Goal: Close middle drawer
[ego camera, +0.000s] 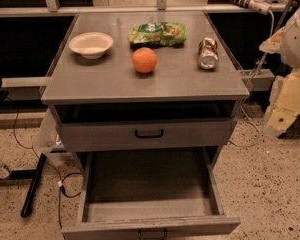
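Note:
The middle drawer [150, 194] is pulled far out of the grey cabinet toward the camera. Its deep tray is empty. Its low flat front [200, 227] lies at the bottom edge of the view, with a small black bar handle [151, 232] at centre. Above it, the top drawer [149, 134] with a like black handle stands out a little, with a dark gap over it. My gripper [279, 119] hangs at the right edge, pale and yellowish, to the right of the cabinet. It touches neither drawer.
On the cabinet top [90, 81] are a white bowl [91, 44], an orange [144, 60], a green snack bag [157, 33] and a can lying on its side [208, 53]. Cables [65, 184] and a black bar [32, 186] lie on the speckled floor at left.

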{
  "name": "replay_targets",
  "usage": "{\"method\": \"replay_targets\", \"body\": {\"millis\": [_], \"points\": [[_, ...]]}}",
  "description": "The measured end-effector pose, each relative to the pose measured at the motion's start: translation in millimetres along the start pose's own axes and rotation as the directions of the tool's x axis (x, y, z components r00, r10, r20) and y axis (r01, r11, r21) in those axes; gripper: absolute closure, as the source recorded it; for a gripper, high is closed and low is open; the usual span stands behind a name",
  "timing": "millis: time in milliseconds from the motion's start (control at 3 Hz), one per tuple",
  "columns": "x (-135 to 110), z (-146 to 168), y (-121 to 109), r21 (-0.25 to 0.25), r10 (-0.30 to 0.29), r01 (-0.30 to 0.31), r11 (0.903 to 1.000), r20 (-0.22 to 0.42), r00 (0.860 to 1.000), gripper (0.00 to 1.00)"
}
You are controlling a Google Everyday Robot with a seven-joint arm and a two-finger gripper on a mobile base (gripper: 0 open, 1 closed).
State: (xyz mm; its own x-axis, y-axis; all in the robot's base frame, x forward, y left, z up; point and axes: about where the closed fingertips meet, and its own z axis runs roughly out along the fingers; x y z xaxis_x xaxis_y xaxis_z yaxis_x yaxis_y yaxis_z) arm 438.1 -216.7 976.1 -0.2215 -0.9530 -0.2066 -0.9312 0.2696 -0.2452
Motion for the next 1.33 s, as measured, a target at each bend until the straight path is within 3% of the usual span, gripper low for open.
{"method": "replay_targets", "body": {"millis": [667, 1000, 1333], "points": [[5.0, 14.1, 9.7, 0.007, -0.018, 0.018, 0.9998, 0.009, 1.0, 0.0], [15.2, 47.8, 33.1, 0.009, -0.056, 0.056, 0.9984, 0.021, 0.998, 0.0], [29.1, 96.4, 62.1, 0.003, -0.098, 0.098, 0.9952, 0.078, 0.992, 0.18]]}}
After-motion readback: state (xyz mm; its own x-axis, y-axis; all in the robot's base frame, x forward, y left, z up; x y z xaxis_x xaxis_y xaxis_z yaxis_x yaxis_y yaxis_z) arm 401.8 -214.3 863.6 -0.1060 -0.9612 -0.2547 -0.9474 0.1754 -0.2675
